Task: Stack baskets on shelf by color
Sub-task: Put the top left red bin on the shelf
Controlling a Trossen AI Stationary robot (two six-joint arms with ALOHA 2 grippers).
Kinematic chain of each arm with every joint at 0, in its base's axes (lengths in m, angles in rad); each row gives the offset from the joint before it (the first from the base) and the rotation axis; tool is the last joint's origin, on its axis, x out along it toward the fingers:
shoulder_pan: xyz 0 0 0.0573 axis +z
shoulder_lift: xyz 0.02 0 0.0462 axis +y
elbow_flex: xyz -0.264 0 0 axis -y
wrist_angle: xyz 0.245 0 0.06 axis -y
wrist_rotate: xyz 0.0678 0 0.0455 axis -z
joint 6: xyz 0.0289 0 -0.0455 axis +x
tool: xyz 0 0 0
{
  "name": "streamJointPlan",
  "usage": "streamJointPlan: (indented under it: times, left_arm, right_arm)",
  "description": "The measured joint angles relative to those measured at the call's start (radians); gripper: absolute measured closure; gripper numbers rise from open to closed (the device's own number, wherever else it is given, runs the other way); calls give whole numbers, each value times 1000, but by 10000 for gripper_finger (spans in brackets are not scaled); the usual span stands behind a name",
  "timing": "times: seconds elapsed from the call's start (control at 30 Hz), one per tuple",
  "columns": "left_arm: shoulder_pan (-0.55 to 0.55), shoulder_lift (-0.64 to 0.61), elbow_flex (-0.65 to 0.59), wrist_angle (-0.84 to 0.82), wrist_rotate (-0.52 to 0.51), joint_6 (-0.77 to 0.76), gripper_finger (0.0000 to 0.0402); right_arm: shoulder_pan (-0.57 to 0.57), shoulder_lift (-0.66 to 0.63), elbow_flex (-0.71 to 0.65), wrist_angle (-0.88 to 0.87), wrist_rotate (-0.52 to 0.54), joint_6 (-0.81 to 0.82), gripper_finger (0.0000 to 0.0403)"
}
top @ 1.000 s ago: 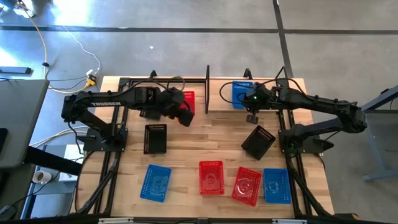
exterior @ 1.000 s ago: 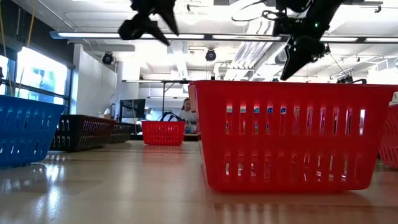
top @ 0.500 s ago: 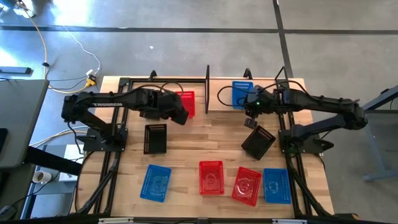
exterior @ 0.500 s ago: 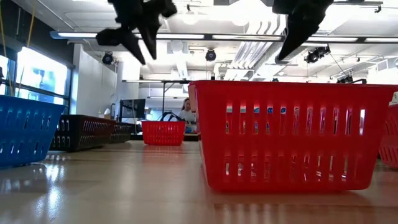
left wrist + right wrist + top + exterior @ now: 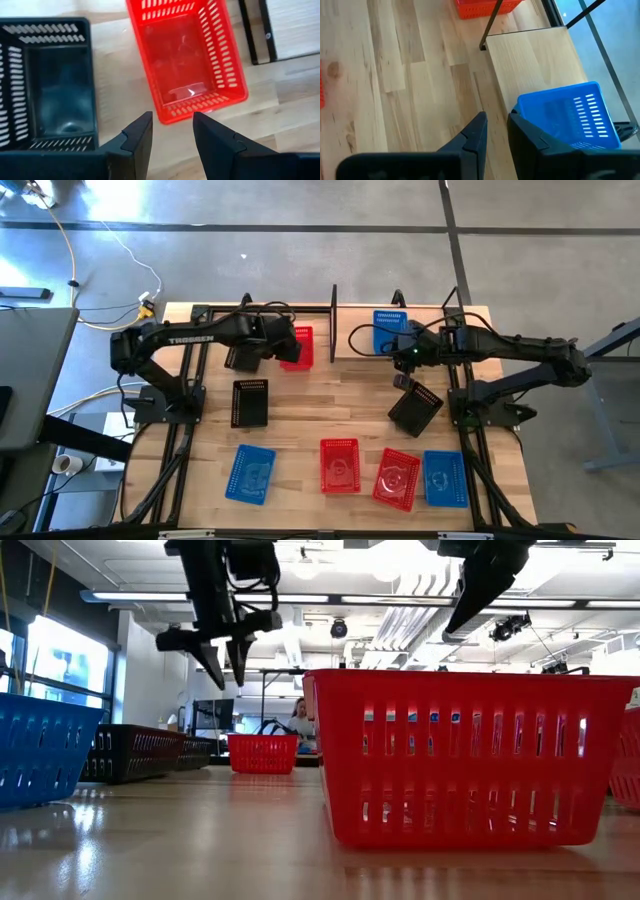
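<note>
Just ahead of the left gripper [image 5: 172, 131], whose jaws stand parted and empty, lies the red basket [image 5: 186, 55], its near short wall in line with the gap between the fingertips; a black basket [image 5: 48, 82] sits beside it, off to one side of the jaws. To do this pickup well, I judge the gripper should come straight down so one finger goes inside the red wall and the other outside, pinching the rim at mid-width so the basket hangs level, keeping clear of the black one. The red basket is shallow and rectangular, with slotted mesh walls and a glossy smooth floor, sitting upright on the wood table [image 5: 330, 410]. The right gripper [image 5: 496, 134] hangs with jaws slightly parted, gripping nothing; just beyond its fingertips a blue basket [image 5: 569, 115] rests on the light wood base of the shelf [image 5: 530, 55], around the base's middle
</note>
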Motion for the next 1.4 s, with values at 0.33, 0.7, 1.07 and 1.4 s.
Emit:
streamJointPlan:
  times: [0.33, 0.7, 1.07, 1.4]
  left_arm:
    - [-6, 39, 1, 247, 109, 359, 271]
    - [-5, 46, 2, 238, 236, 951, 271]
    - [-10, 137, 1, 202, 227, 1137, 271]
    - [-15, 214, 1, 195, 188, 1102, 271]
  right_arm:
    - [0, 0, 0, 0, 24, -2, 341]
    - [0, 0, 0, 0, 24, -2, 341]
    - [0, 0, 0, 0, 39, 24, 341]
    - [0, 0, 0, 1, 39, 24, 341]
